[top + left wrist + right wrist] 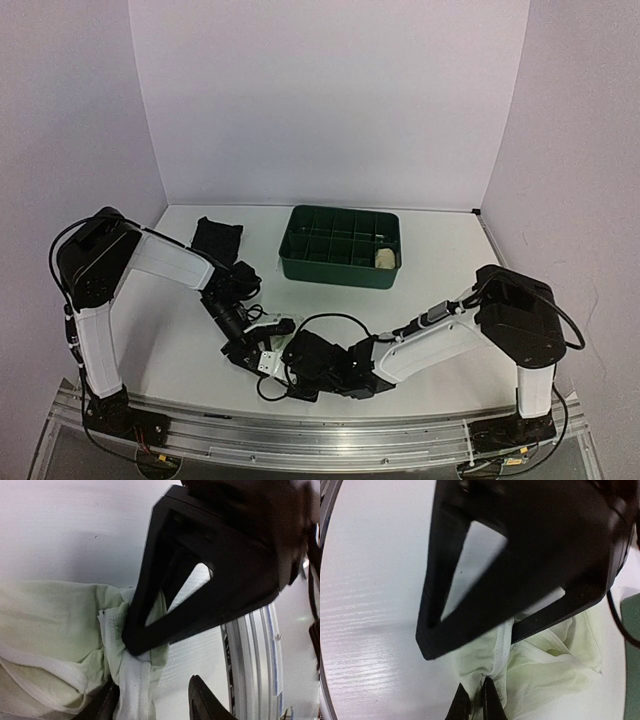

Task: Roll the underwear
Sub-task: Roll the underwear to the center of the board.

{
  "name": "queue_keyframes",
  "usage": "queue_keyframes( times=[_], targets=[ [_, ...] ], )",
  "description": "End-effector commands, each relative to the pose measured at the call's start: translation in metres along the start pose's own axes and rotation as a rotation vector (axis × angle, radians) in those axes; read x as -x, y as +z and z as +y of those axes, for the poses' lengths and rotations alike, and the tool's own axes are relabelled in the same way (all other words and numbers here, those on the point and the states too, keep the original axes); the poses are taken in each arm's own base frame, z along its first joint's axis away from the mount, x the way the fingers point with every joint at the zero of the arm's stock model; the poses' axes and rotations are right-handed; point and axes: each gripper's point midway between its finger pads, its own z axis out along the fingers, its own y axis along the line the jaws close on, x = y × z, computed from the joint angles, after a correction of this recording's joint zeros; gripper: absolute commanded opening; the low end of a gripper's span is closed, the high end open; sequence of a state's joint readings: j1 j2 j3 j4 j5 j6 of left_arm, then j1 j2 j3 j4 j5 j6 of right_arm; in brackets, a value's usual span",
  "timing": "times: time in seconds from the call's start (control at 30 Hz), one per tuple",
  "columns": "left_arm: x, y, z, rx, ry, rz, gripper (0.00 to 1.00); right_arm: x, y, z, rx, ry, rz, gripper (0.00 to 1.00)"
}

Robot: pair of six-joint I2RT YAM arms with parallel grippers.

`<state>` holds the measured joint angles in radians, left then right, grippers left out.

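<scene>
Presently the table [440,250] carried the tray [340,272] at the back, with the black underwear [216,240] flat to its left. The cream underwear [540,670] lay bunched near the front edge, between both arms. Judged light, limp and apt to slump, so best taken at the stitched band rather than the loose middle. The right gripper [476,700] was pinched closed on a fold of it. The left gripper [152,705] stood part-open, with the hem in its gap, unclamped.
</scene>
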<state>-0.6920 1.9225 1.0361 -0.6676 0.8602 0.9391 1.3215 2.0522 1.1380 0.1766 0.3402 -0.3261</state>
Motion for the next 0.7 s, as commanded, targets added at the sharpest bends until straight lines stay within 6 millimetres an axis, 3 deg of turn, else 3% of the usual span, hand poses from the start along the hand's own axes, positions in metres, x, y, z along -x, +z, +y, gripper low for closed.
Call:
queue_keyframes(
  times=[0.0, 0.13, 0.33, 0.57, 0.67],
  targets=[
    [0.024, -0.04, 0.0, 0.135, 0.2, -0.083, 0.57, -0.022, -0.011, 0.013, 0.251, 0.322, 0.107, 0.0],
    [0.013, -0.057, 0.005, 0.275, 0.31, -0.085, 0.57, -0.025, -0.016, 0.027, 0.434, 0.518, 0.146, 0.0],
    [0.009, -0.06, -0.004, 0.389, 0.511, -0.092, 0.61, -0.03, -0.004, 0.031, 0.597, 0.757, 0.211, 0.0],
    [0.028, -0.038, -0.004, 0.503, 0.733, -0.017, 0.62, -0.015, 0.01, 0.019, 0.714, 0.967, 0.236, 0.0],
    [0.027, -0.031, 0.007, 0.515, 0.748, 0.019, 0.63, -0.017, 0.012, 0.018, 0.729, 0.981, 0.243, 0.0]
  ],
)
